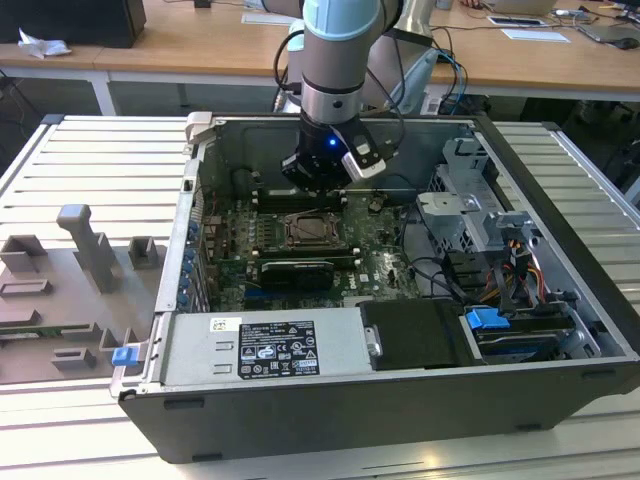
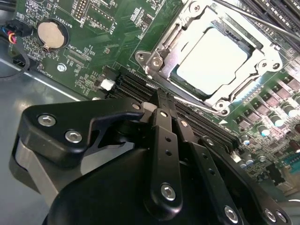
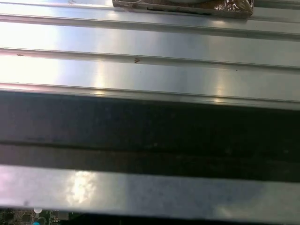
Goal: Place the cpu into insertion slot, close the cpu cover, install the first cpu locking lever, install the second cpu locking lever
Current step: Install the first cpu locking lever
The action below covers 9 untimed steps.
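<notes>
**Step in hand.** In the second wrist view the cpu (image 2: 211, 56) is seated in the slot (image 1: 318, 232), at the centre of the exterior view. The cover (image 2: 159, 56) lies down around it. We judge the first two steps done and lever work in hand. We cannot tell whether the lever (image 2: 197, 104) along the cover's edge is latched.

**Gripper.** The gripper (image 2: 161, 96) has its jaws clenched on nothing. It hangs over the memory slots (image 2: 136, 86), just beside the socket.

**Requirement.** We judge that latching calls for a closed tip pressing the thin rod down and under its hook.

**Surroundings.** The open case (image 1: 300, 420) lies on a ribbed metal table (image 1: 100, 160). Grey fixtures (image 1: 85, 245) stand at the exterior view's left and desks (image 1: 200, 50) run along its top.
</notes>
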Each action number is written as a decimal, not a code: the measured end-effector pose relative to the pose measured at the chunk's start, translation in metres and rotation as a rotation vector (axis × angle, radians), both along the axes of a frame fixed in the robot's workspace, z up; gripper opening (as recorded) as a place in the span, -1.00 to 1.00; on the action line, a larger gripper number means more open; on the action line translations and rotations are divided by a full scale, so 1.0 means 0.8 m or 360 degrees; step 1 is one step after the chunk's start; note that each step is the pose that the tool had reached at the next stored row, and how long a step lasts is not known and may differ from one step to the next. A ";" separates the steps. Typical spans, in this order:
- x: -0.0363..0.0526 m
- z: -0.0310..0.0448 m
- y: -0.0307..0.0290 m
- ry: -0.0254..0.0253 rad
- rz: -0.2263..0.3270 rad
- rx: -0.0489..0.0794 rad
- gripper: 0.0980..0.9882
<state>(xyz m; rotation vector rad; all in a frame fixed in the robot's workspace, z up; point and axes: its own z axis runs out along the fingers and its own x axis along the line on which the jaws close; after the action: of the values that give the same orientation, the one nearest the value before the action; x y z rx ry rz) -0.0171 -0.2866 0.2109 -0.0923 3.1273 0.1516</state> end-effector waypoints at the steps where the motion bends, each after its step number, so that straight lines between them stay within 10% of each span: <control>1: 0.000 -0.0010 0.0000 -0.00001 0.0000 0.0000 -0.98; 9: 0.001 -0.0074 0.0002 0.00000 0.0000 -0.0014 -0.98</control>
<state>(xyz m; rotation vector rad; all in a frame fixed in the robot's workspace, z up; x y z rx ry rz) -0.0167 -0.2864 0.2049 -0.0924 3.1282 0.1378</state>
